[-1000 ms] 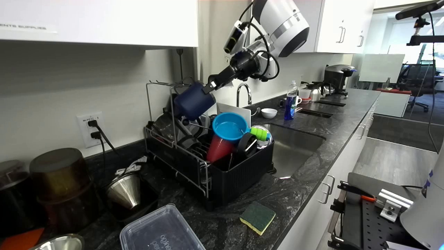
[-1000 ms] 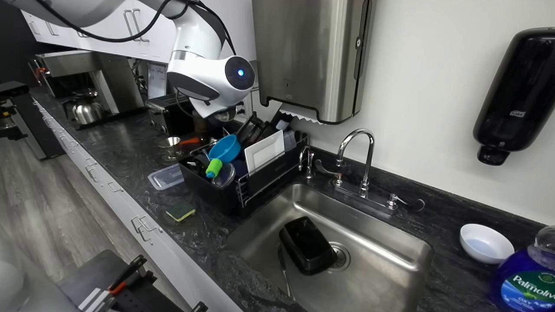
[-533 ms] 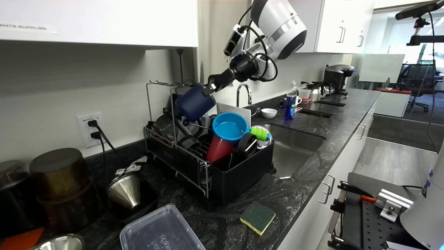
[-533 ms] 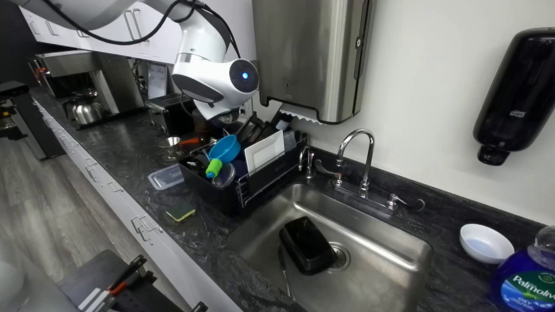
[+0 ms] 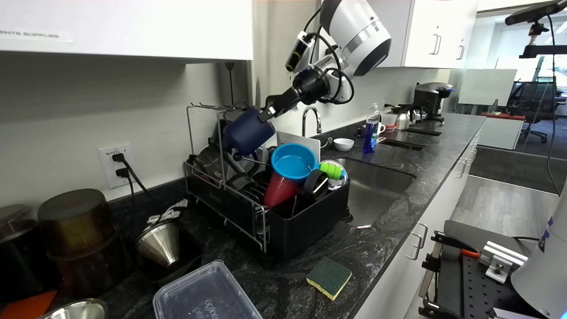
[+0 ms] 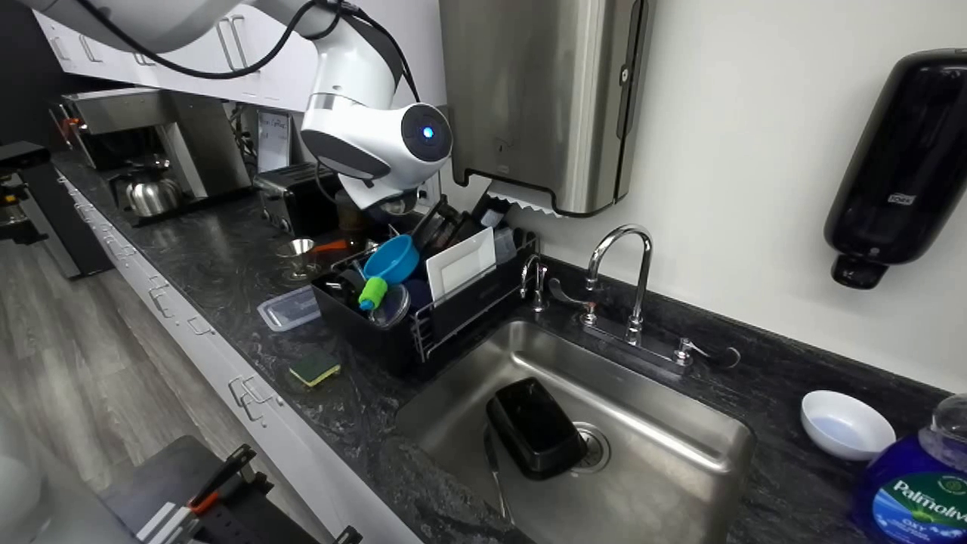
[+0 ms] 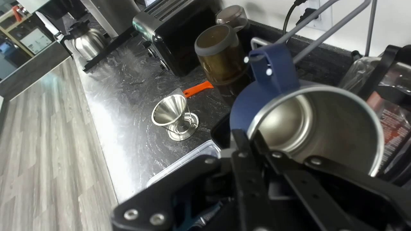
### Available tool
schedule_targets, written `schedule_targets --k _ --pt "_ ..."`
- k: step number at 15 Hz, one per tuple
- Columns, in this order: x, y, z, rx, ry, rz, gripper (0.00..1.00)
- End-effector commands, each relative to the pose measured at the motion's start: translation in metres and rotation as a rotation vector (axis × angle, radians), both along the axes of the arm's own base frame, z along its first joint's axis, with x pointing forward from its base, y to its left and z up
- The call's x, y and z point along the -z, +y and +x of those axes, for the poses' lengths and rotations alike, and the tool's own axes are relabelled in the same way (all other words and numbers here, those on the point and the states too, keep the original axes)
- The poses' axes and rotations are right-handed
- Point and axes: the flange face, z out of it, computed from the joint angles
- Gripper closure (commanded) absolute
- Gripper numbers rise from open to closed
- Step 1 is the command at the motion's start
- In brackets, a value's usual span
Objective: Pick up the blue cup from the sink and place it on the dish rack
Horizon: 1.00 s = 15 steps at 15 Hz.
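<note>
The blue cup (image 5: pixel 248 131) is tilted above the dish rack (image 5: pixel 305 230), against its upper wire frame. My gripper (image 5: pixel 266 112) is shut on the cup's rim. In the wrist view the gripper (image 7: pixel 249 138) has one finger outside and one inside the rim of the cup (image 7: pixel 242 107), whose steel inside faces the camera. The cup's handle (image 7: pixel 273 65) overlaps the rack's wires (image 7: pixel 334 30), with two white tips at it. I cannot tell whether it is hooked on them. The sink (image 6: pixel 665 476) lies beside the rack. In that exterior view the gripper and held cup are hidden.
A light-blue pot (image 5: pixel 292 161), a red cup (image 5: pixel 280 190) and a white plate (image 6: pixel 461 264) fill the rack. A black container (image 6: pixel 536 427) lies in the sink. The paper towel dispenser (image 6: pixel 544 98) hangs near the arm. A sponge (image 5: pixel 329 277) lies on the counter.
Over the last second the arm, gripper and cup have shifted very slightly, a little downward. In the last half second almost nothing has moved. The gripper keeps hold of the cup.
</note>
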Motion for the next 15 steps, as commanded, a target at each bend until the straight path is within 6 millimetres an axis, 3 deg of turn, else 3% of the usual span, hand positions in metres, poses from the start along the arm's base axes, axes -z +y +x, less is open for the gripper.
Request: schedule_targets --k 1,12,13,14,15 --pt "-0.0007 -0.0017 0.0066 0.013 0.004 0.031 0.98" --pt "-0.0002 -0.0027 0.0072 0.021 0.000 0.024 0.98" --pt "-0.0001 -0.0030 0.0074 0.026 0.000 0.023 0.95" --pt "0.0001 -0.0030 0.0075 0.023 0.002 0.024 0.68" --pt "0.0000 -0.0032 0.0075 0.019 0.002 0.023 0.68"
